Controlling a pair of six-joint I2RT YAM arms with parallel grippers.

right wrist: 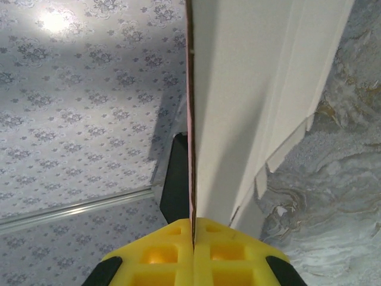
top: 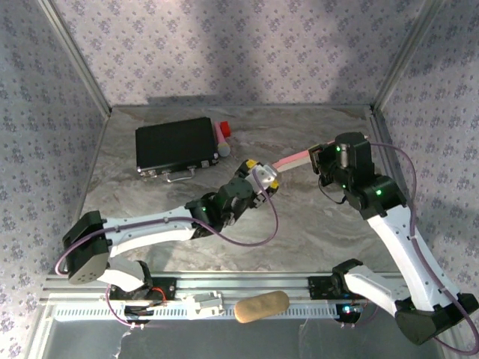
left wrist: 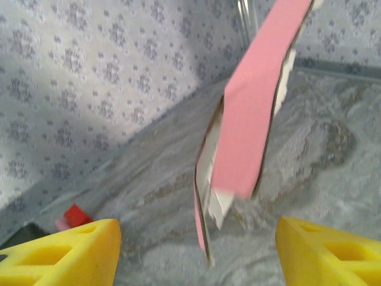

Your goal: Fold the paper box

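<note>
Closest up, the right gripper (right wrist: 193,238) has its yellow fingertips pressed together on one edge of the paper box (right wrist: 250,89). The pale inside is showing, and the sheet is cut off at the top of that wrist view. Going by size, the table (top: 314,224) has plenty of bare marble in the middle and near right, while the walls (top: 224,45) close off the left, far and right edges. Over on the far left sits the black case (top: 177,146), with a red-and-pink thing (top: 223,129) at its right end that's too small to make out. The box itself is held up right of centre, well apart from the case. Its low end is blurry, but clear of the table. The left gripper (left wrist: 196,253) is spread wide with that end between its fingers, touching neither.
</note>
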